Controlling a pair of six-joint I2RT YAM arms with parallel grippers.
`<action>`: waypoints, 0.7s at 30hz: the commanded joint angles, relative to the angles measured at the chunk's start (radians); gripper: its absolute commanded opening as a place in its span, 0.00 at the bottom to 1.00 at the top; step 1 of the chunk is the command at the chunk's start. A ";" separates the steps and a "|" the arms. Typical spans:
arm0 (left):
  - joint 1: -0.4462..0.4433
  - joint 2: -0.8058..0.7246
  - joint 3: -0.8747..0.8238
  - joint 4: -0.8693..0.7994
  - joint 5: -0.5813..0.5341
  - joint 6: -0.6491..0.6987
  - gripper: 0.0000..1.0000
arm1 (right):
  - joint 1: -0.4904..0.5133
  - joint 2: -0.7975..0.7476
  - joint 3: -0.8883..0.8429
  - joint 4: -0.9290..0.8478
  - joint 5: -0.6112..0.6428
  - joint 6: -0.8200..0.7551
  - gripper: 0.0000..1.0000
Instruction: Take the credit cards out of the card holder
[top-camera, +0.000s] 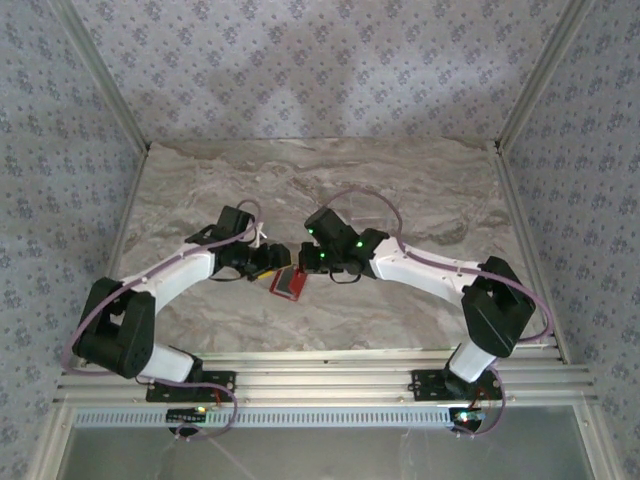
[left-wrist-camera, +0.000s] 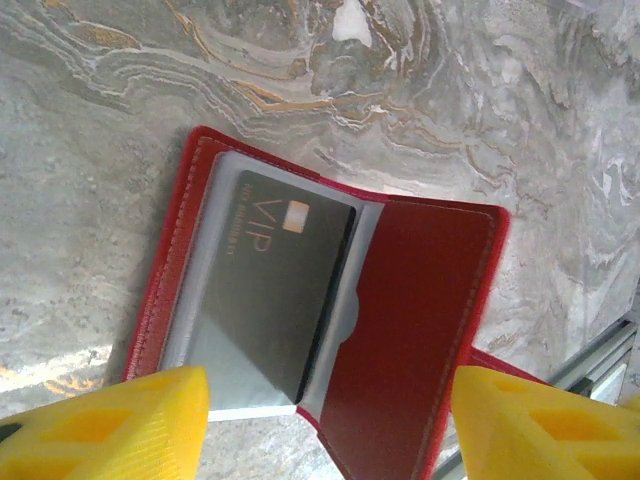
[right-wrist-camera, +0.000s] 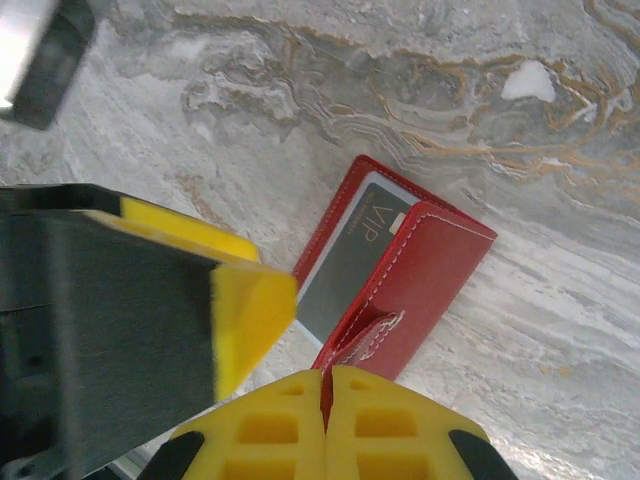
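Observation:
The red card holder (top-camera: 288, 285) lies open on the marble table between both grippers. A dark grey credit card (left-wrist-camera: 270, 290) marked VIP sits in its pale inner pocket, and the red flap (left-wrist-camera: 420, 310) stands raised beside it. My left gripper (left-wrist-camera: 325, 430) hovers over the holder's near end, open, one yellow finger (left-wrist-camera: 100, 425) at each side and nothing between them. My right gripper (right-wrist-camera: 325, 385) is shut on the holder's little snap tab (right-wrist-camera: 365, 335), holding the flap (right-wrist-camera: 430, 265) up off the card (right-wrist-camera: 350, 265). The two grippers, left (top-camera: 272, 262) and right (top-camera: 310, 265), almost meet.
The marble table (top-camera: 400, 190) stretches back to patterned walls on three sides. An aluminium rail (top-camera: 320, 375) runs along the near edge by the arm bases. The left gripper's yellow finger (right-wrist-camera: 245, 310) crowds the right wrist view close to the holder.

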 joint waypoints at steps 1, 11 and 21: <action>0.007 0.048 0.027 -0.008 0.025 0.039 0.65 | 0.004 -0.002 0.042 -0.049 0.034 0.007 0.04; 0.009 0.083 0.075 -0.067 -0.018 0.071 0.55 | -0.054 -0.080 -0.076 -0.143 0.074 0.000 0.04; -0.017 0.156 0.130 -0.078 -0.035 0.068 0.52 | -0.162 -0.122 -0.222 -0.166 0.067 -0.047 0.05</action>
